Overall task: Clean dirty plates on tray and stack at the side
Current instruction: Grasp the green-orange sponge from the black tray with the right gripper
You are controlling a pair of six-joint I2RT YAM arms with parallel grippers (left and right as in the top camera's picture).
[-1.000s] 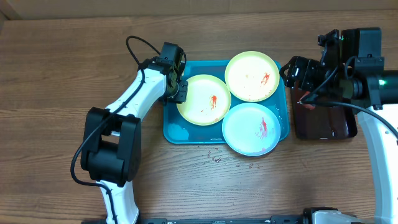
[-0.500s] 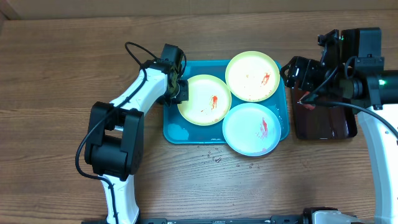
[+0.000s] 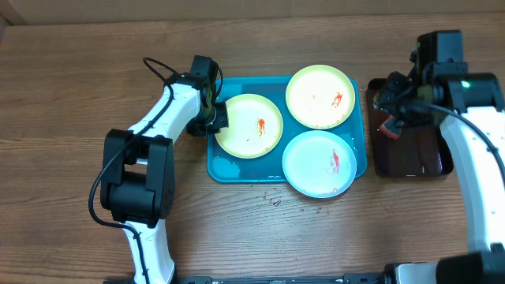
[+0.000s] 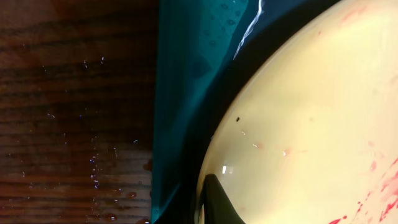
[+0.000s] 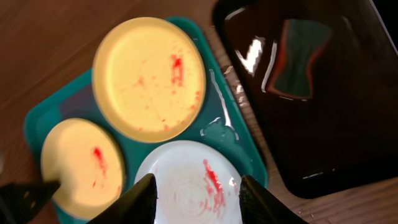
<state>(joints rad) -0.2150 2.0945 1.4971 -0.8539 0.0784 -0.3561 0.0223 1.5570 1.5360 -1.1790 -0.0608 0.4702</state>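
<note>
Sponge [image 5: 297,59] in dark tray [image 3: 418,158] right of teal tray [image 3: 237,85]; left gripper [image 3: 217,118] clamps its left plate [image 3: 248,126] by the rim; right gripper [image 5: 200,202] gapes empty

We see one piece of furniture: a brown wooden worktop [image 3: 71,95], its grain running from side to side under both pincers. Out beyond the left pincer [image 3: 218,118] and the right pincer [image 5: 198,198], a pale beige strip [image 3: 237,6] borders the worktop's far edge. Back toward the arm bases, between the two pincers, small droplets [image 3: 274,201] glisten on the wood. More droplets [image 4: 93,162] speckle the boards just beside the left pincer. The light is even, the shadows soft.
</note>
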